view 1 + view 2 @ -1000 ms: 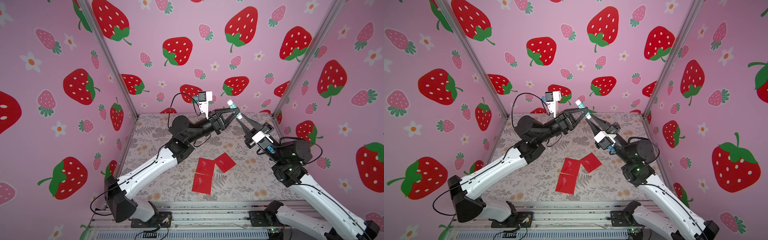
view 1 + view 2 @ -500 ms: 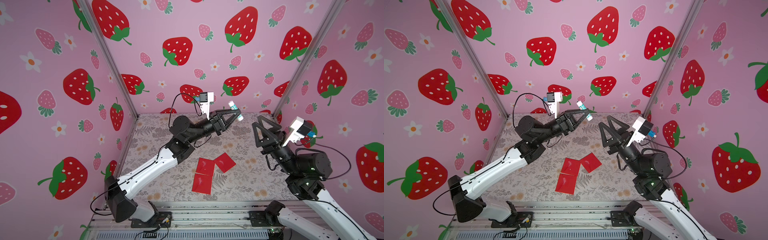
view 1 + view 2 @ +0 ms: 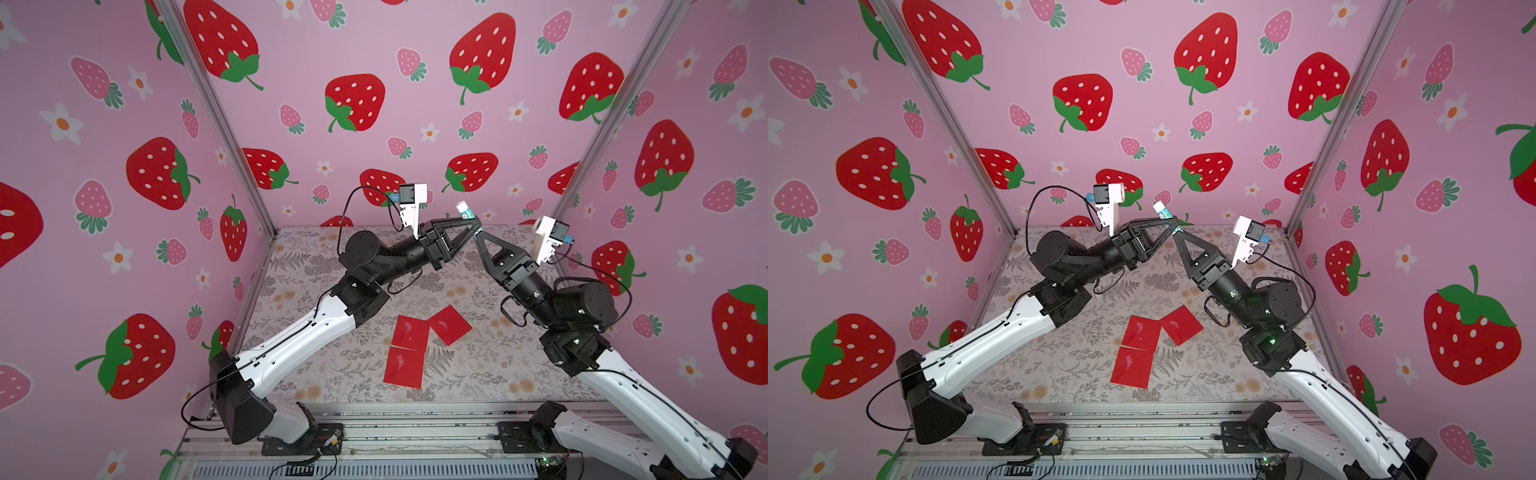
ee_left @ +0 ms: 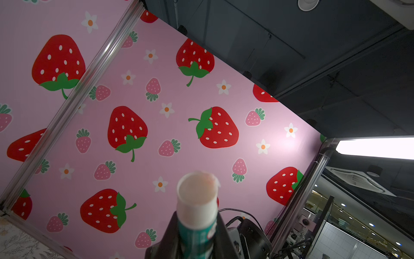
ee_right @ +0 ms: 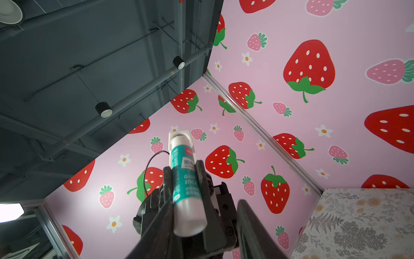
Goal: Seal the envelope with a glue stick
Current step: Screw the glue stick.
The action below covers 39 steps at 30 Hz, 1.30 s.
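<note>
both top views: glue stick (image 3: 465, 210) aloft, clamped at its teal band by left gripper (image 3: 476, 225), well above red envelopes (image 3: 406, 368); right gripper (image 3: 1177, 237) tips just beneath | left wrist: its top end looks uncapped | right wrist: right jaws part-open astride white base; judged light, stiff, slick; hold mid-band

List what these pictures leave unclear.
Whether the red envelopes are open or shut: too small in both top views.
Most of the left gripper: cut off by the left wrist view's bottom edge.
Whether the right gripper touches the glue stick: too small in both top views.
</note>
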Tool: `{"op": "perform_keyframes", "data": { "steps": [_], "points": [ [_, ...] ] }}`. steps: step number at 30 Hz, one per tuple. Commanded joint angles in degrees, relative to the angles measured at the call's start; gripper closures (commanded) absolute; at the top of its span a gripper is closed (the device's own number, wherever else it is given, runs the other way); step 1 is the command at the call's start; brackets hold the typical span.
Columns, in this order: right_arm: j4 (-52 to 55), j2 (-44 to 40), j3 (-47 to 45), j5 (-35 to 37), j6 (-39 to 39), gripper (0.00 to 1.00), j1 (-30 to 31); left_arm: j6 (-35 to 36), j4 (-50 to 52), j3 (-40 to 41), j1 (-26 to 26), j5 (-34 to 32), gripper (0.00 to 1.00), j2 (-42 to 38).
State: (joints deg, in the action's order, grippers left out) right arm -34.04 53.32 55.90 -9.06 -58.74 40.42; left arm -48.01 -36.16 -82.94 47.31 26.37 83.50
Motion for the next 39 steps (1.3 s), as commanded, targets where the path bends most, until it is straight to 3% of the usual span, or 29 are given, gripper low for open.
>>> {"op": "perform_keyframes", "data": {
  "steps": [1, 10, 14, 19, 30, 39],
  "points": [
    [-4.21, 1.01, 2.04, -2.09, -2.08, 0.61, 0.1, -0.06, -2.53, -1.7, 0.15, 0.68, 1.0, 0.34],
    [-2.76, 0.32, 1.14, -0.71, -0.2, 0.84, 0.09, -0.51, -3.0, -1.18, 0.15, 0.5, 1.0, 0.43],
    [-1.44, -0.67, 0.73, -0.43, 1.23, 0.88, 0.09, 0.29, -1.41, -0.98, 0.16, -0.81, 0.78, -0.4],
    [-1.13, -0.67, -0.08, -0.52, 1.1, 0.89, 0.12, 0.88, -0.76, -0.64, 0.15, -1.64, 0.71, -1.06],
    [-1.12, -0.71, -0.43, -1.75, 0.49, 0.9, 0.14, 1.22, -0.89, -0.03, 0.15, -2.97, 0.68, -1.85],
    [-1.12, -0.68, -0.85, -2.01, -0.11, 0.9, 0.14, 1.08, -1.28, 0.34, 0.13, -3.16, 0.76, -2.19]
  ]
}}
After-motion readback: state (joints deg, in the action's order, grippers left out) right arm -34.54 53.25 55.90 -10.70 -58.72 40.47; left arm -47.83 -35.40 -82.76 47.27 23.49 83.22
